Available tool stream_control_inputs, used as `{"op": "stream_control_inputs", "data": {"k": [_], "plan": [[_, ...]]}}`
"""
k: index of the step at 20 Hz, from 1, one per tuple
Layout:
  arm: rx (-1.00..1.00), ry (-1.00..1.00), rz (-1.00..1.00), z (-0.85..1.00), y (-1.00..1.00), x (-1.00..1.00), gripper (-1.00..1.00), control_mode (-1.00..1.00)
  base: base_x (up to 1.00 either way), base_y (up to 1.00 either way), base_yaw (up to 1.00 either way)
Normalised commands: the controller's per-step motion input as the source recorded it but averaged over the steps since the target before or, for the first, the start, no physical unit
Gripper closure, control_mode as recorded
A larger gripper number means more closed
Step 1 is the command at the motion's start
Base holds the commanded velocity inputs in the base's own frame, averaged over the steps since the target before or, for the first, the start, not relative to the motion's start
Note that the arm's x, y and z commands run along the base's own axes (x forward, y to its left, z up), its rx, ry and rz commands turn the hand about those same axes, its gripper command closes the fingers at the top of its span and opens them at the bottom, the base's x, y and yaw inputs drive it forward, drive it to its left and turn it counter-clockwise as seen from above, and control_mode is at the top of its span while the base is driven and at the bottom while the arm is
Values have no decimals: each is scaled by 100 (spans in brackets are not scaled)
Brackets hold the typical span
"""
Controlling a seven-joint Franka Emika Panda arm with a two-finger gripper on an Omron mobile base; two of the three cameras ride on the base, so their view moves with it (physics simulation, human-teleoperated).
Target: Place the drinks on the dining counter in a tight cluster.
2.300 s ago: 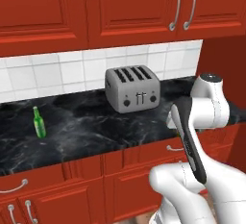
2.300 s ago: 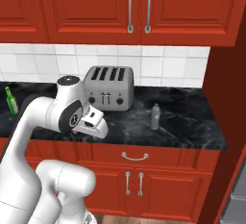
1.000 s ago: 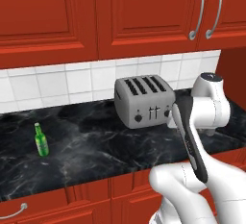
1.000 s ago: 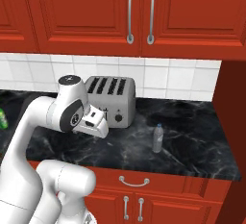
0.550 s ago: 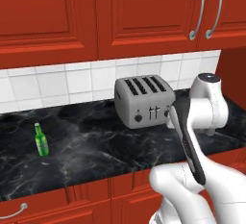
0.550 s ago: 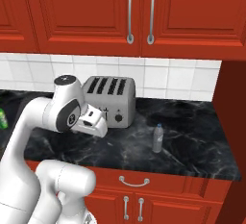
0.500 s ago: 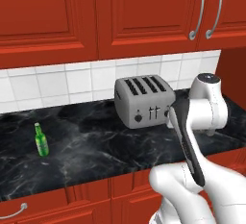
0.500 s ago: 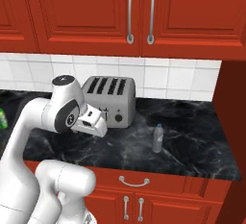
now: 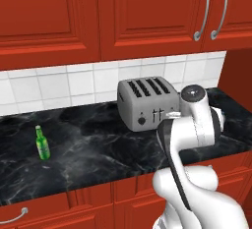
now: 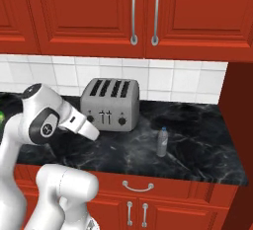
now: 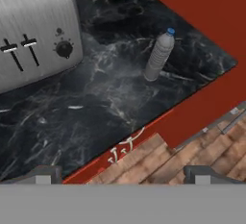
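Counter (image 9: 98,159): green bottle (image 9: 43,143) far left.

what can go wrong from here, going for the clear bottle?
1. The clear bottle is slim, upright and light-looking; a fingertip clipping it on the approach could topple it.
2. It stands near the counter's front edge, so a knocked bottle may roll off onto the floor.
3. The toaster sits close beside the approach path; the open end effector or forearm could brush it when reaching in.
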Motion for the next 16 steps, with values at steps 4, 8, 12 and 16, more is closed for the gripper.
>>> {"op": "stream_control_inputs", "data": {"k": [4,8,12,16], "plan": [[-9,-36,-13,0,0,-24,-100,-100,0,0,0],[-6,-29,-10,0,-13,-17,-100,-100,0,0,0],[-7,-28,-5,-10,-13,-16,-100,-100,0,0,0],[-5,-25,-4,-22,-17,-8,-100,-100,0,0,0]]}}
